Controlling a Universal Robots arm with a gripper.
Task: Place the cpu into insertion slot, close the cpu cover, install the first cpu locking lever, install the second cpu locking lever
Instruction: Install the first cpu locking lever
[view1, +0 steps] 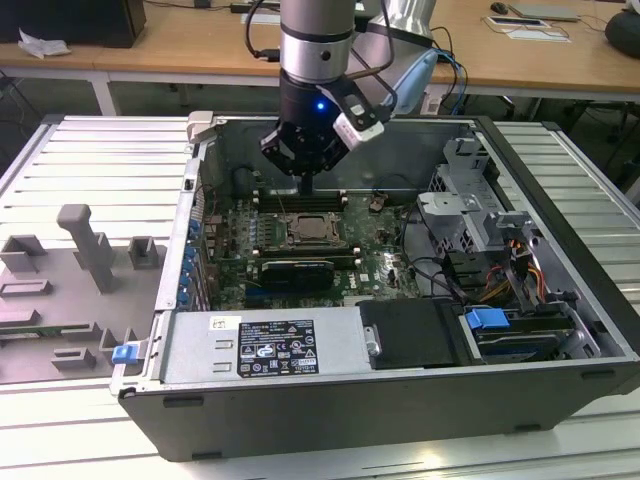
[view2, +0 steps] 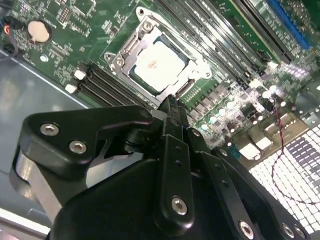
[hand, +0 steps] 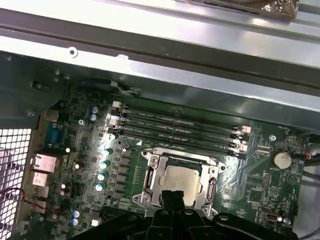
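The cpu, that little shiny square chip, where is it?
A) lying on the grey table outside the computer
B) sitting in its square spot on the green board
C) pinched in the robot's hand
B: the cpu lies flat on the green board, framed by the cpu cover, while the hand hovers over its edge, shut on nothing.

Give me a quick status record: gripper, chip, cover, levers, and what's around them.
gripper: fingers shut together, holding nothing; tip close over one edge of the cover, contact not clear
chip: lies flat inside the cover's window, pale top up
cover: down, framing the chip
levers: cannot tell whether they are latched
nearby: memory slots run alongside the cover
setting: open computer case lying on its side
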